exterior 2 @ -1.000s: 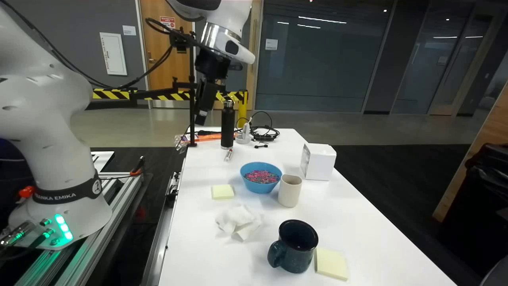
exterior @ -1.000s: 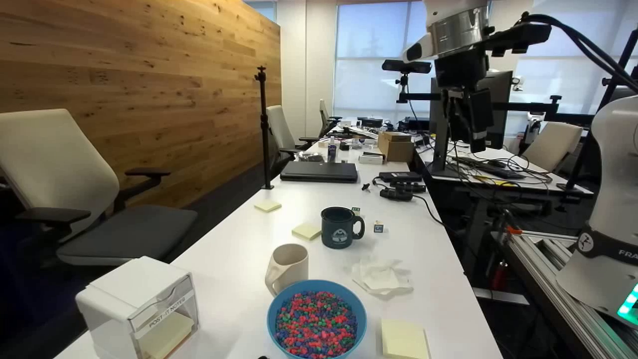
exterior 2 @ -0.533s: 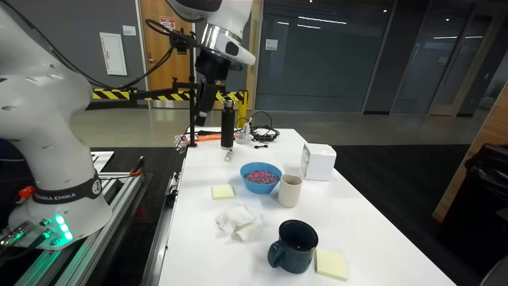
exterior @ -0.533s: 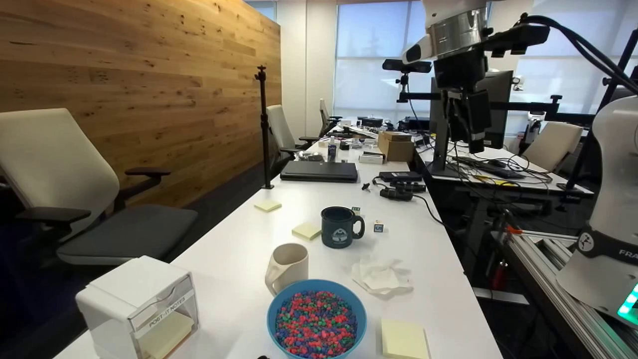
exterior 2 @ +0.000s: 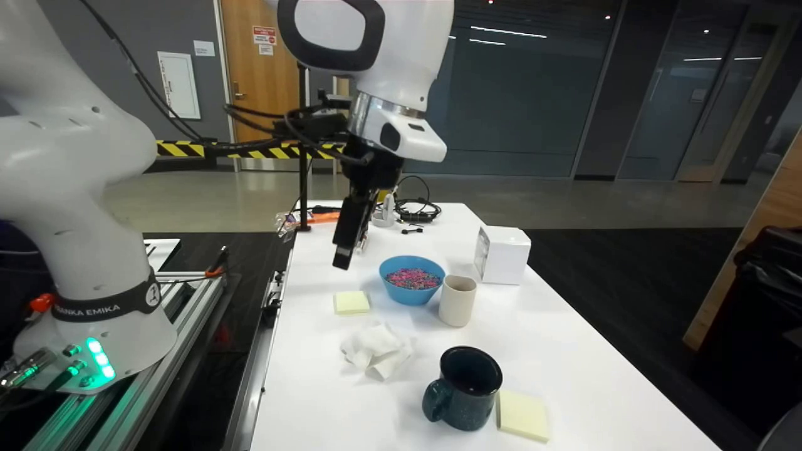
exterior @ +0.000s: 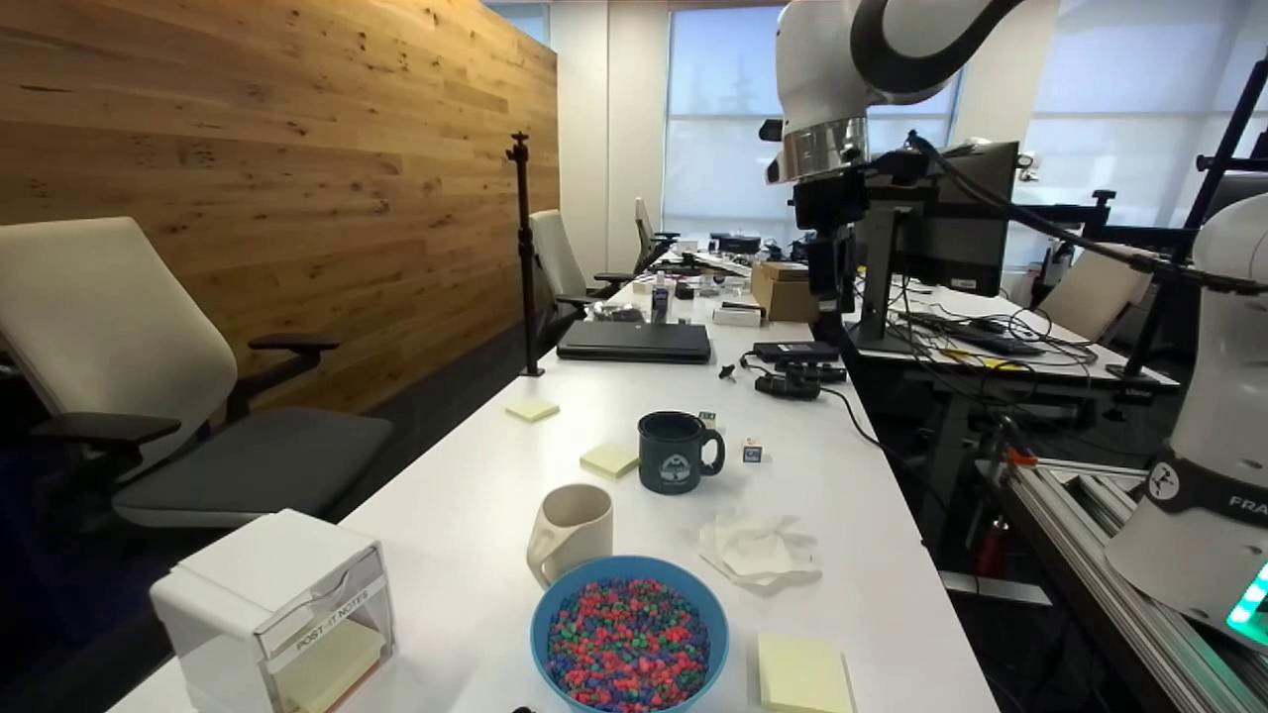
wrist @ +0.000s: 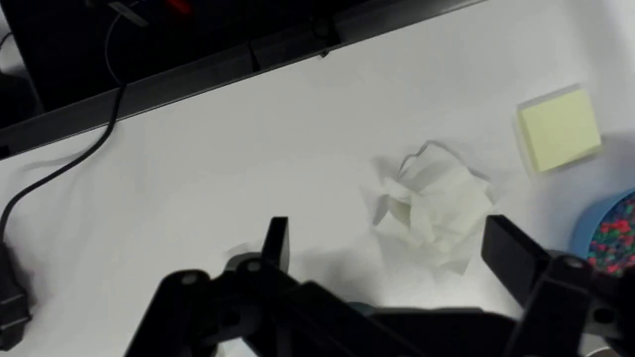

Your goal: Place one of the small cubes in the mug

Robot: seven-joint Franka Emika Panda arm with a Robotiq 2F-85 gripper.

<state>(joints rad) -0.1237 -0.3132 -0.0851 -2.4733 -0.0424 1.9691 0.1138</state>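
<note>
The dark mug (exterior: 670,456) stands upright on the white table in both exterior views (exterior 2: 467,391), its handle on the robot's side. One small cube (exterior: 753,451) sits beside the handle in an exterior view. Another small cube (exterior: 707,420) is partly hidden behind the mug. In the wrist view a dark teal sliver (wrist: 361,308), likely the mug, shows behind the gripper; I cannot make out a cube there. My gripper (wrist: 384,233) is open and empty, high above the table, fingers pointing down. It also shows in both exterior views (exterior: 830,322) (exterior 2: 343,258).
A crumpled tissue (wrist: 441,198) lies below the gripper. A cream cup (exterior 2: 458,302), a blue bowl (exterior 2: 395,293) of coloured bits and yellow note pads (exterior 2: 351,302) stand around. A black cable (wrist: 64,166), black devices (exterior: 792,384) and a closed laptop (exterior: 634,341) lie beyond the mug.
The arm has swung out over the table and lowered. The gripper moved left and down in an exterior view, right and down in the view opposite. Mug and cubes have not moved.
</note>
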